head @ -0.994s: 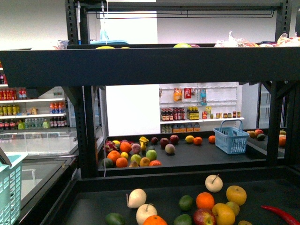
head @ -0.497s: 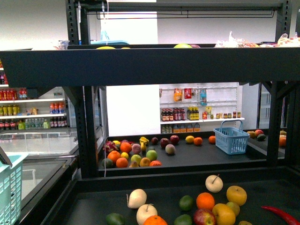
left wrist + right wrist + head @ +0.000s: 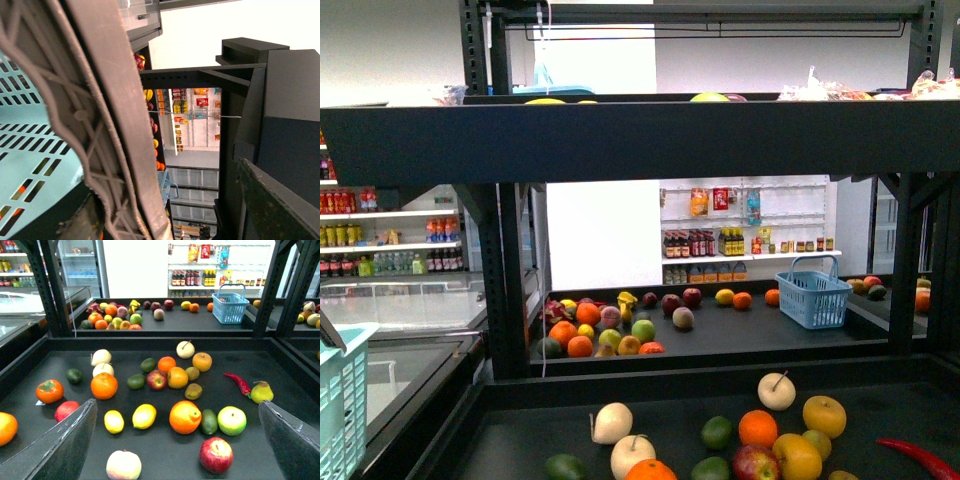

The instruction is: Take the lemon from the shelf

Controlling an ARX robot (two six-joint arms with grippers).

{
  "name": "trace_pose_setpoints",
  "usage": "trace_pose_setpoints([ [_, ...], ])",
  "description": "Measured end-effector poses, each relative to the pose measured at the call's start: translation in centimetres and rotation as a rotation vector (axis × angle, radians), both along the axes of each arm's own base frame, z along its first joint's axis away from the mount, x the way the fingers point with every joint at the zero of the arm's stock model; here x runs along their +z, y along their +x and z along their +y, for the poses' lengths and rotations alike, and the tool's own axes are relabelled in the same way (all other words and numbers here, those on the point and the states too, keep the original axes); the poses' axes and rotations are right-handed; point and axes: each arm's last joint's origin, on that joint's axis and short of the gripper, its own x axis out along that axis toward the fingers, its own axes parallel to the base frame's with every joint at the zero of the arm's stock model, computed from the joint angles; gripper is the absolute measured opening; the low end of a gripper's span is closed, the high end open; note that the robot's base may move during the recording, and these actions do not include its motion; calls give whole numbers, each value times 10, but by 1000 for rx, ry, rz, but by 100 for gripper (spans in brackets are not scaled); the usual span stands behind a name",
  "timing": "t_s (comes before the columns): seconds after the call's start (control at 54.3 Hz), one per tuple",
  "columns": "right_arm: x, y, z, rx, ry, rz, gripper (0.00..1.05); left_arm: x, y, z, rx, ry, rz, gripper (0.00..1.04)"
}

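Observation:
The lemon (image 3: 144,416) is bright yellow and oval, and it lies on the dark tray of the black shelf (image 3: 160,342) among other fruit. My right gripper (image 3: 177,407) hangs open above that tray. Its two grey fingers (image 3: 60,445) stand wide apart, with the lemon between them but nearer this one, and nothing is held. My left gripper (image 3: 115,200) is open close to the basket (image 3: 30,130), a teal slatted one that fills the left wrist view. That basket's edge (image 3: 340,400) also shows at the far left of the front view, beside the shelf (image 3: 640,140).
Close to the lemon lie a smaller yellow egg-shaped fruit (image 3: 114,421), a big orange (image 3: 185,416), a pale peach (image 3: 123,465) and a red apple (image 3: 216,455). A red chili (image 3: 240,383) lies further right. A blue basket (image 3: 812,292) stands on the far rack. Black uprights (image 3: 505,280) frame the tray.
The teal basket at the front view's left edge has slipped slightly further left. The fruit and the rack have not moved.

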Motion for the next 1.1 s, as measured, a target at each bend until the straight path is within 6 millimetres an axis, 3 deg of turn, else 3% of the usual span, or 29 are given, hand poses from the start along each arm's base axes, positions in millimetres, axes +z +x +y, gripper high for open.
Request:
trace_pose_setpoints([
  [0.258,0,0,0,0,0,0,97,-8,-2,5,20,40,31,30],
  [0.368,0,0,0,0,0,0,97,-11,-4,5,14,50,39,20],
  [0.663,0,0,0,0,0,0,97,1,-38,-24,-152,290,-8,14],
  [0.921,0,0,0,0,0,0,97,10,-67,-64,-436,424,-100,13],
  [1.105,0,0,0,0,0,0,97,12,-75,-98,-624,436,-176,13],
])
